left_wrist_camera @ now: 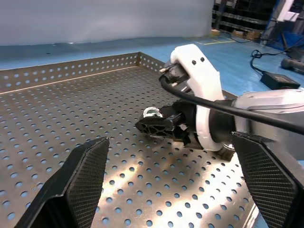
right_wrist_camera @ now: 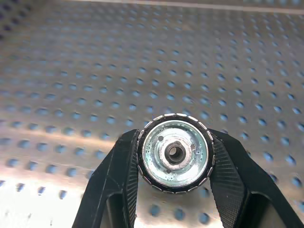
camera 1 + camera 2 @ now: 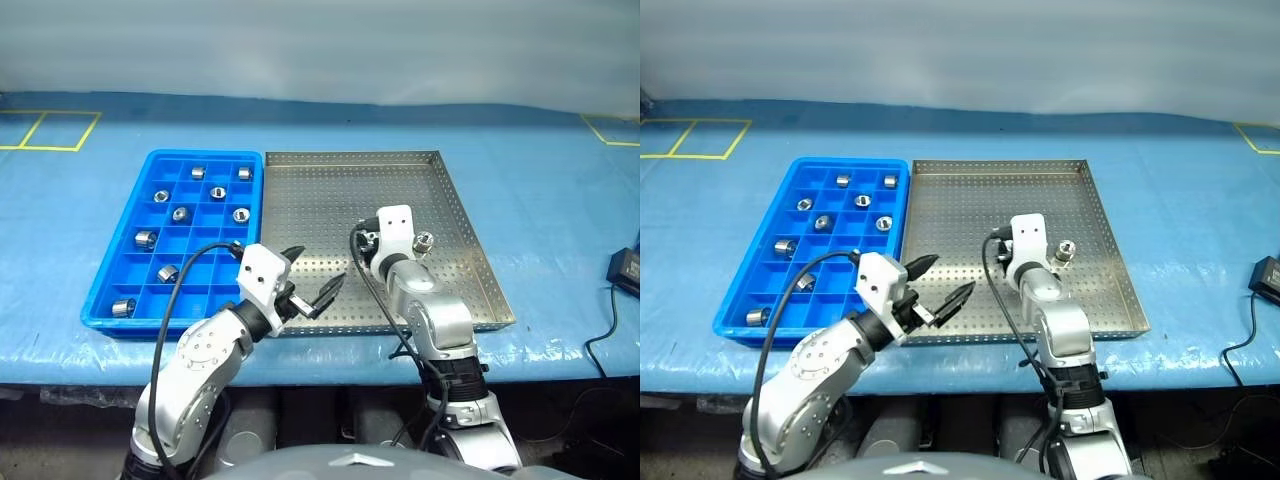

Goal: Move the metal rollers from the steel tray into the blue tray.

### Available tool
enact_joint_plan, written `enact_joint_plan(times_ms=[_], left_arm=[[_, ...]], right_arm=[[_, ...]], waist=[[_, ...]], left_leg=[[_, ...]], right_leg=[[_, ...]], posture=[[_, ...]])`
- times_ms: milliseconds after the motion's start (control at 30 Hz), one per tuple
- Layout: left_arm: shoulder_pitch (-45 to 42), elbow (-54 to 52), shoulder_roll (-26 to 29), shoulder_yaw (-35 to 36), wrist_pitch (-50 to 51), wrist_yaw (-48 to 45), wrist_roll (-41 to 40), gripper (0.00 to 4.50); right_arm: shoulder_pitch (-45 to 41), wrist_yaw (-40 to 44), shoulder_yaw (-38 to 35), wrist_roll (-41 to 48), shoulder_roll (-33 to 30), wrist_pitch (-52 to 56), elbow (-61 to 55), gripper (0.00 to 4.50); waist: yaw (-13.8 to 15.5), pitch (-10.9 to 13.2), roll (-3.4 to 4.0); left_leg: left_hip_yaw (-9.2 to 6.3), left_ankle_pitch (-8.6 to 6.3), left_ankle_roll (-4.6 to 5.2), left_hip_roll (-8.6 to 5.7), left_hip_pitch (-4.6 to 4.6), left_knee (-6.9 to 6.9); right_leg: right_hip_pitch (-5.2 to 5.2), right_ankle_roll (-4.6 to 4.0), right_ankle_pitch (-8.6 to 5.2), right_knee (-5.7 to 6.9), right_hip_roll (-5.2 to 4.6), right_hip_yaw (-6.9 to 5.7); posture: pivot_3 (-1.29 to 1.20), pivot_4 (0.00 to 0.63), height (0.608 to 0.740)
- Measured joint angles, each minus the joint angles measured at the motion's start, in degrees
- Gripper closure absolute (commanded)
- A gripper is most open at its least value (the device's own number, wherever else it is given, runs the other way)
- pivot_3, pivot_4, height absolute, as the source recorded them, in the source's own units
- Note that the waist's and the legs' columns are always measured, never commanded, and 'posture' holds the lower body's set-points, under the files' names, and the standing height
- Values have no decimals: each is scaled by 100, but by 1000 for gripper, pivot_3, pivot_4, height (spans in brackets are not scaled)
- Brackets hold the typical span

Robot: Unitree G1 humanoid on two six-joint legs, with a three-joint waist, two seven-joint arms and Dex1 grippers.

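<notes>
Steel tray (image 3: 460, 215) at frame centre-right held my right gripper (image 2: 175, 156), clamped on a metal roller (image 2: 175, 152); my left gripper (image 3: 318, 283) hung spread wide beside the blue tray (image 3: 110, 318) at frame left.

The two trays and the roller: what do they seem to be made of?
Steel tray: looks like bare metal, silver-grey, perforated, with glare on its floor. Blue tray: probably plastic, uniform bright blue with moulded square compartments. Roller between the right hand's fingers: shiny metal, with a ribbed rim and a dark centre hole.
</notes>
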Motion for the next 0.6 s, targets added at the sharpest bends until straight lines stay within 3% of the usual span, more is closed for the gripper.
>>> enact_joint_plan(times_ms=[200, 333, 600], left_arm=[[157, -39, -224, 471, -121, 660, 128, 0], [329, -238, -474, 932, -173, 1159, 236, 0], [920, -820, -848, 1717, -272, 1860, 291, 0]], right_arm=[[-782, 507, 509, 172, 137, 263, -178, 2793], [-1196, 654, 646, 186, 403, 8, 421, 2793], [-1729, 1046, 816, 178, 786, -810, 1699, 2793]], waist=[[183, 0, -1], [314, 1, -2], [871, 0, -3]], left_leg=[[-5, 0, 0, -2, 1, -7], [-4, 1, -3, -6, 0, -19], [-18, 8, -15, -8, 0, -59]], right_leg=[[1, 2, 1, -2, 0, -5], [-1, 18, 11, -8, -3, -5], [-9, 15, 1, -13, -2, -23]], posture=[[369, 150, 740], [462, 150, 740], [575, 150, 740]])
